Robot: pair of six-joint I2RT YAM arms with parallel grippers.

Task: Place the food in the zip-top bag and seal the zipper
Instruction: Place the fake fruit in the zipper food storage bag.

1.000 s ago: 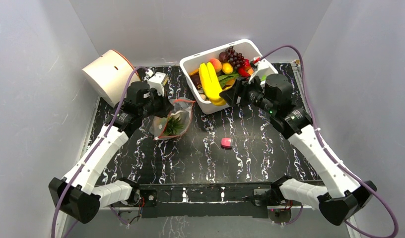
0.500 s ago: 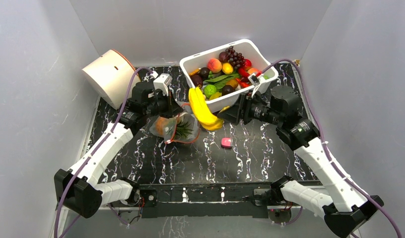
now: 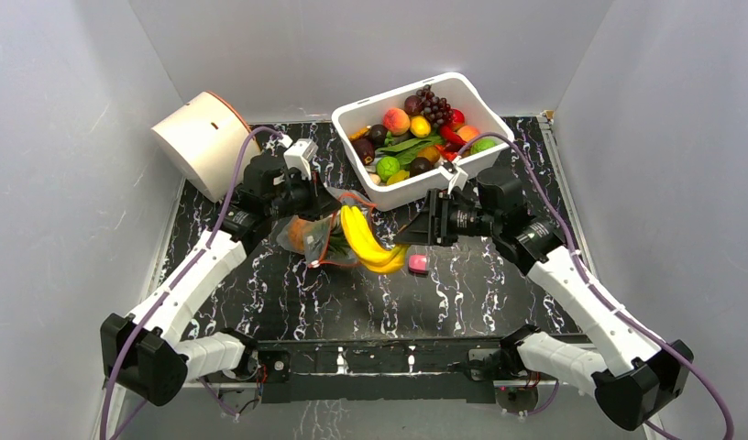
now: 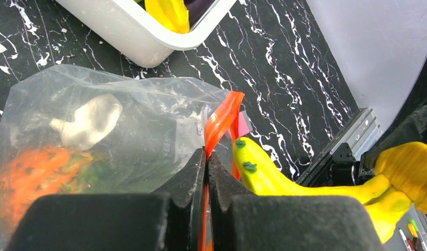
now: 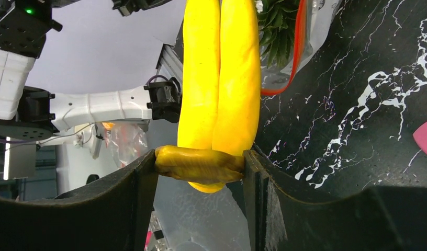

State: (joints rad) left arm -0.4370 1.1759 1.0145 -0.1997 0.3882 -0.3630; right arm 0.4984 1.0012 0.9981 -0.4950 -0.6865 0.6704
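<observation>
hanging at the mouth of the zip-top bag point(image 3: 308, 235), the banana bunch point(image 3: 366, 240) is seen from above, near the pink block point(image 3: 418, 264). in the left wrist view, the zipper point(image 4: 222, 121) is pinched by the closed left gripper point(image 4: 207, 157), and the pineapple point(image 4: 36, 175) is seen inside the bag. in the right wrist view, the bunch's stem end is clamped by the right gripper point(image 5: 201, 164).

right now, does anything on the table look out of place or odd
A small pink block lies alone on the table near the banana bunch, outside the white bin. The pale drum at the back left also looks tipped over.
</observation>
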